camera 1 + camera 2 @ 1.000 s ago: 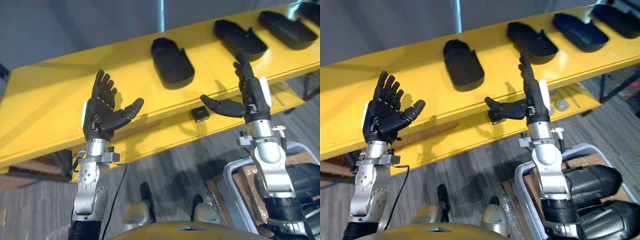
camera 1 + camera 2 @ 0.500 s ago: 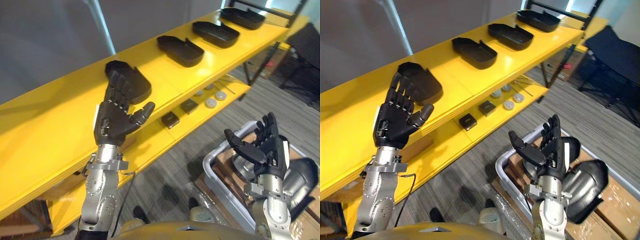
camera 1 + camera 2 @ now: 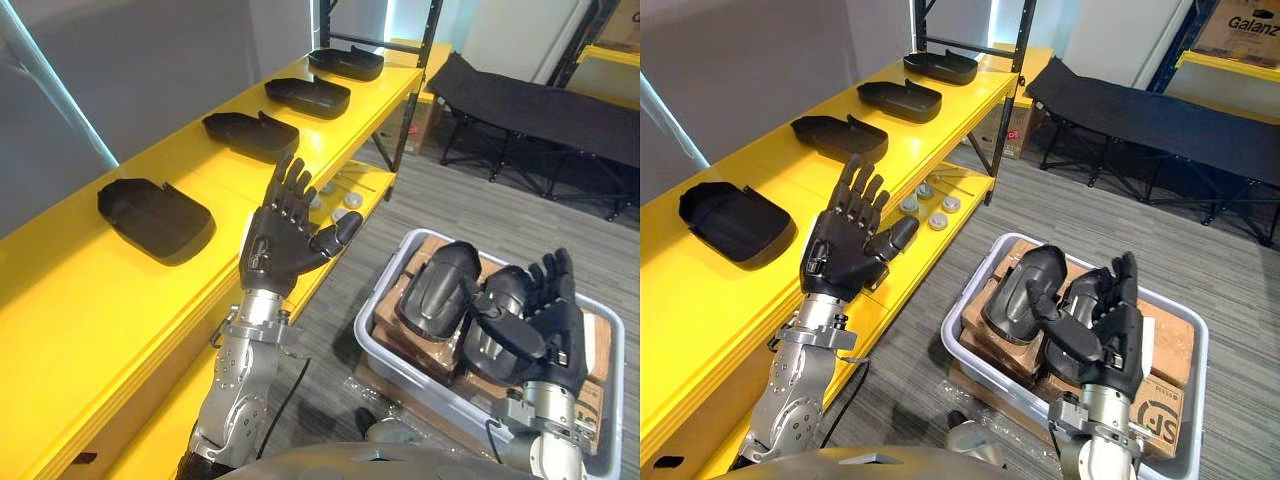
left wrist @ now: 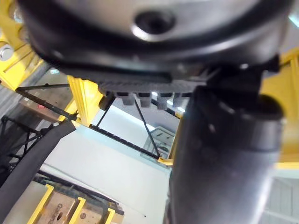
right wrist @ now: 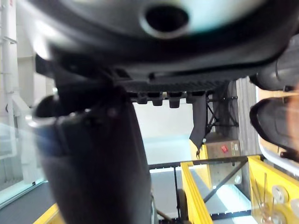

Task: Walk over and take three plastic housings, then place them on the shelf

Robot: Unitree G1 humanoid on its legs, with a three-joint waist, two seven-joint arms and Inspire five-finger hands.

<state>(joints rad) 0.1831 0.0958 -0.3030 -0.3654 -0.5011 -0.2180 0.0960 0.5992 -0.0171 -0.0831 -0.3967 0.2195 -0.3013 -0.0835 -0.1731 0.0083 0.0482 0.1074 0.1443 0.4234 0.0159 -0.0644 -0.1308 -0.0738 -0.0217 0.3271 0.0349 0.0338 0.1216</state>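
Plainly both are spread and empty: right hand [image 3: 547, 338] over the near side of the bin [image 3: 372, 335], by the housings [image 3: 437, 285] inside; left hand [image 3: 283, 238] raised left of it.

Four black housings [image 3: 155, 218] line the yellow shelf [image 3: 80, 300], 9 to 12 o'clock; open side up. Glossy housings [image 3: 437, 287] crowd the bin [image 3: 432, 388] at 4 o'clock.

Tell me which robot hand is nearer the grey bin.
Right. The right robot hand is raised open over the grey bin; the left robot hand is raised open beside the yellow shelf, left of it.
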